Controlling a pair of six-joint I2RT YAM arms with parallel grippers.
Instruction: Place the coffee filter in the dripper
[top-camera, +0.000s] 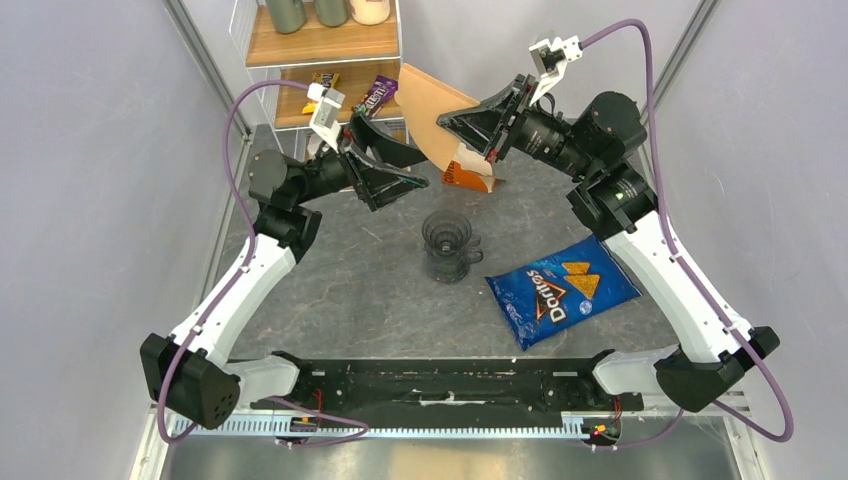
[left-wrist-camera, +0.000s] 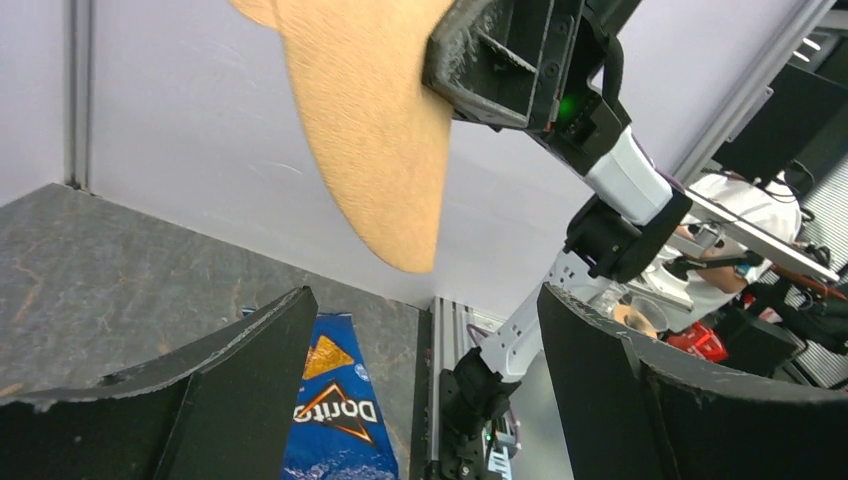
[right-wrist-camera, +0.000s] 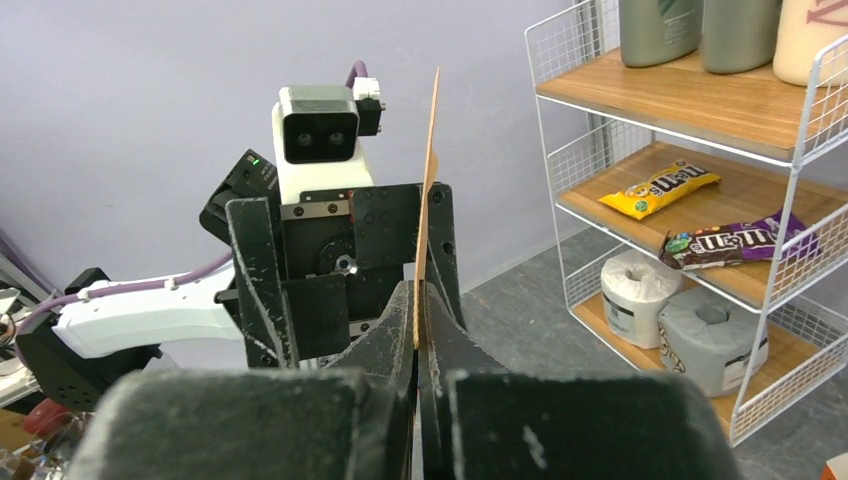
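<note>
The tan coffee filter (top-camera: 428, 105) hangs flat in the air above the back of the table, pinched at its edge by my shut right gripper (top-camera: 450, 122). In the right wrist view the filter (right-wrist-camera: 429, 190) stands edge-on between the closed jaws of the right gripper (right-wrist-camera: 418, 300). My left gripper (top-camera: 405, 167) is open and empty, just left of the filter and facing it. The left wrist view shows the filter (left-wrist-camera: 370, 130) above its spread fingers (left-wrist-camera: 240, 370). The dark dripper (top-camera: 446, 243) stands upright at the table's middle, in front of both grippers.
An orange-and-white filter packet (top-camera: 470, 178) lies behind the dripper, under the filter. A blue Doritos bag (top-camera: 562, 290) lies to the right of the dripper. A wire shelf (top-camera: 322, 60) with snacks and bottles stands at the back left; it also shows in the right wrist view (right-wrist-camera: 700, 200).
</note>
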